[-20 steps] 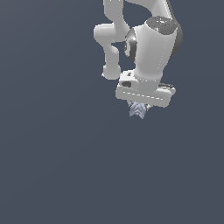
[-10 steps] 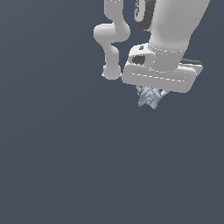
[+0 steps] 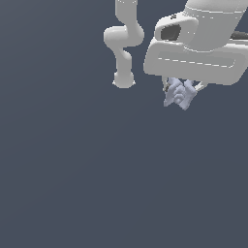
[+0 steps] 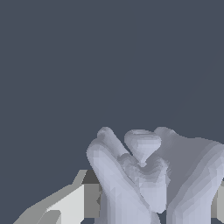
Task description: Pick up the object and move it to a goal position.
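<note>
The object (image 3: 179,94) is pale lavender-grey, the arm (image 3: 193,43) white, against a plain slate-blue ground (image 3: 72,169).

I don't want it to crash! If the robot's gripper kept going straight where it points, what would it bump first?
Probably nothing solid: the gripper, shut on the lumpy lavender-grey object, points at bare grey surface. How far off that is can't be told.
</note>
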`<action>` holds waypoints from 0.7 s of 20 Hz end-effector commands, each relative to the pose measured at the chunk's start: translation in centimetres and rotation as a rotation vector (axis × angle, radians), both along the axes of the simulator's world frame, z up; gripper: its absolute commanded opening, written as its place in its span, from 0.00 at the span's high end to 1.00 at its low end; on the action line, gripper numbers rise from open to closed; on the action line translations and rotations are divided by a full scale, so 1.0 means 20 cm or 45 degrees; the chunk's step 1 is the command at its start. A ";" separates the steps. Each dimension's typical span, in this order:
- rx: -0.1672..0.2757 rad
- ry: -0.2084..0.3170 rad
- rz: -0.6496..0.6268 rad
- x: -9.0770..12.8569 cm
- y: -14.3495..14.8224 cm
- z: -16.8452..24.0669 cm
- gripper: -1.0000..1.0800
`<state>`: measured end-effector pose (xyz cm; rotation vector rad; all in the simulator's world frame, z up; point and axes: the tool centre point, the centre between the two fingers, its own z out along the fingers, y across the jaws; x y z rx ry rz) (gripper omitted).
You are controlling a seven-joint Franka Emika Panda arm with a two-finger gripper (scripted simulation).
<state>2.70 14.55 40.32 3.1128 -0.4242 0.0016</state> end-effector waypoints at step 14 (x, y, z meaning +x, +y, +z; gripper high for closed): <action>0.000 0.001 0.000 0.11 0.07 0.34 1.00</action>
